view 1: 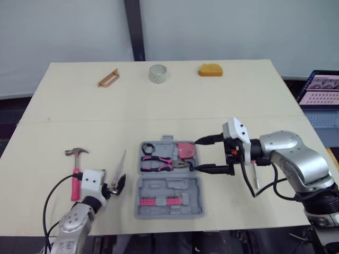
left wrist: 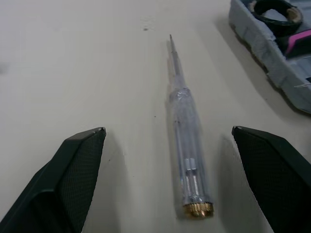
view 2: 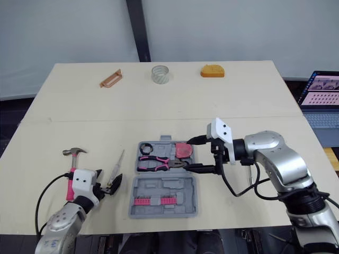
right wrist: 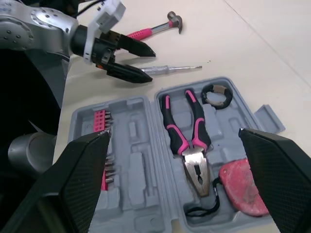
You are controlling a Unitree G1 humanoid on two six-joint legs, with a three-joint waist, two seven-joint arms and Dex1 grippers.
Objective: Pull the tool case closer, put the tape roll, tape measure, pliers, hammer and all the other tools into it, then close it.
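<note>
The left gripper [left wrist: 167,130] is holding its two black textured fingers [left wrist: 68,179] wide apart on either side of a clear-handled screwdriver with a brass end cap [left wrist: 187,141], which is lying flat on the beige tabletop [left wrist: 73,58], while beside the screwdriver, apart from it, a grey plastic tool case [left wrist: 272,58] is cradling a black tape roll [left wrist: 274,12].

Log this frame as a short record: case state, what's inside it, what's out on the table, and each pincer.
case: tool case open, lying flat near the front edge of the table
inside: pliers, pink tape measure, black tape roll
loose on table: hammer, screwdriver, clear tape roll at the far edge
left pincer: open, one finger on either side of the screwdriver
right pincer: open, at the case's right edge beside the tape measure
</note>
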